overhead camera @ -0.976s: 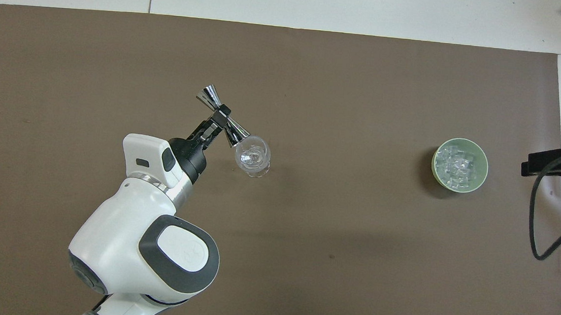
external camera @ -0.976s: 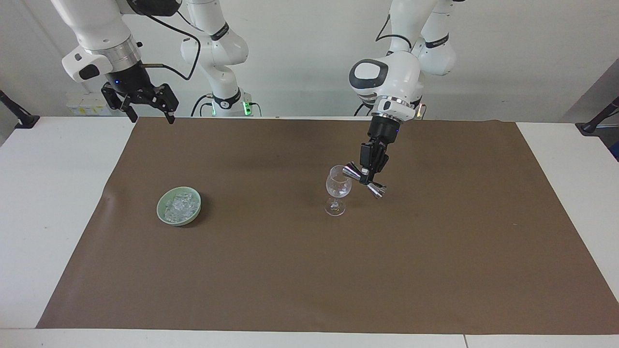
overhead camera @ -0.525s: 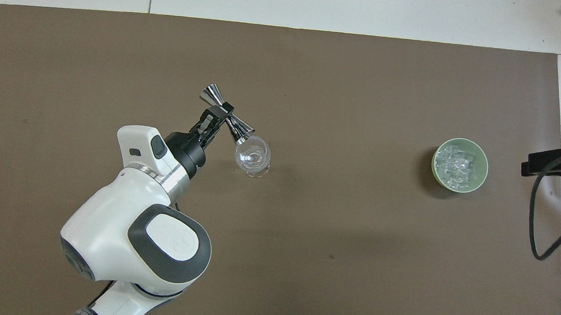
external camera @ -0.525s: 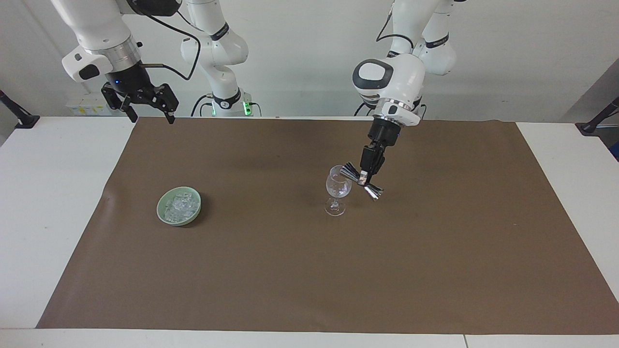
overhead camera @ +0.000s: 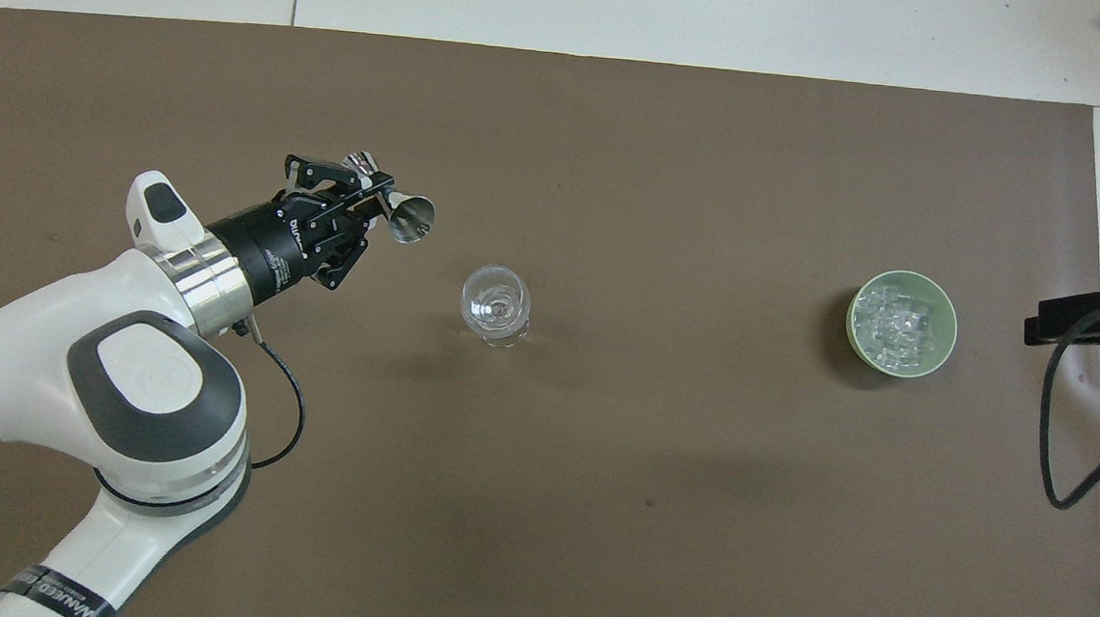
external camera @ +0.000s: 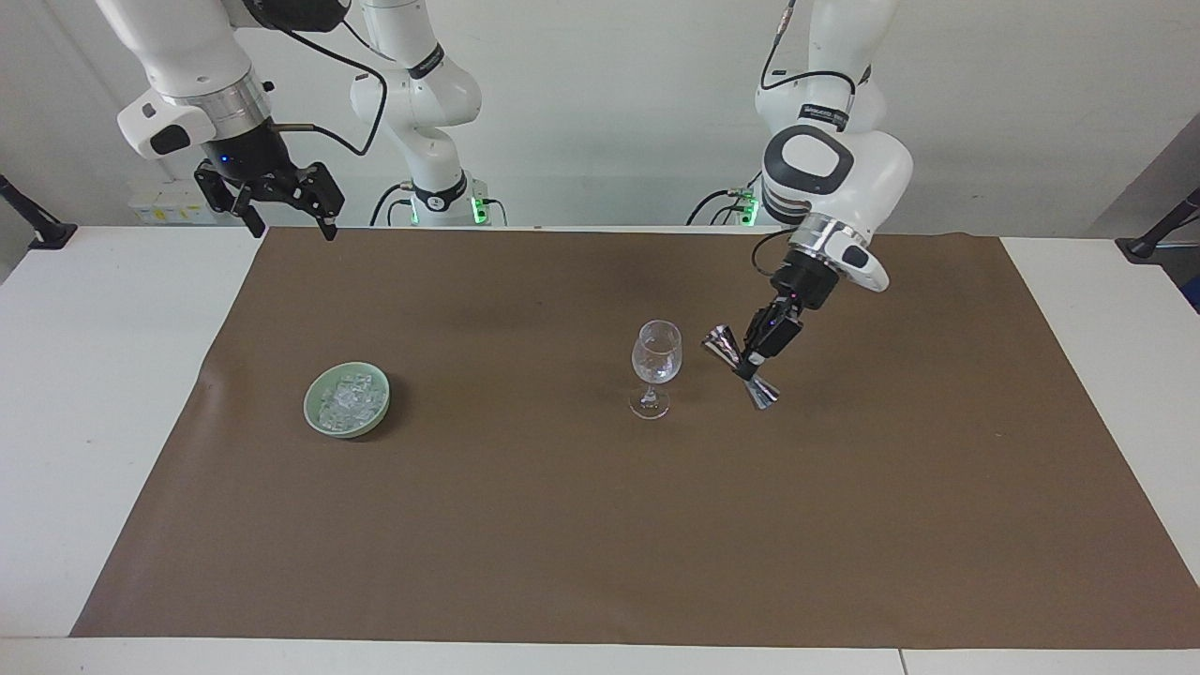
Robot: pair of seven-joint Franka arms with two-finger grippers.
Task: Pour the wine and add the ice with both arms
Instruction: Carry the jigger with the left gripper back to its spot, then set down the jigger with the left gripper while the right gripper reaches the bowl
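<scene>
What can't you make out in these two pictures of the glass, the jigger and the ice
- Whether the wine glass holds any liquid: too clear and small in both views.
- Inside the jigger that the left gripper holds: too small to tell in either view.
- The right gripper: cut off by the overhead view's edge.
- The green bowl: its bottom is hidden under the ice.

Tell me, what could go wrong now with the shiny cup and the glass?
1. The left tool holds the metal measuring cup tilted in the air beside the wine glass. Swinging back, it might knock the tall, thin-stemmed glass over.
2. Any drops left inside could drip onto the brown mat.
3. The ice sits in a small green bowl; the open right tool might scatter chunks.
</scene>
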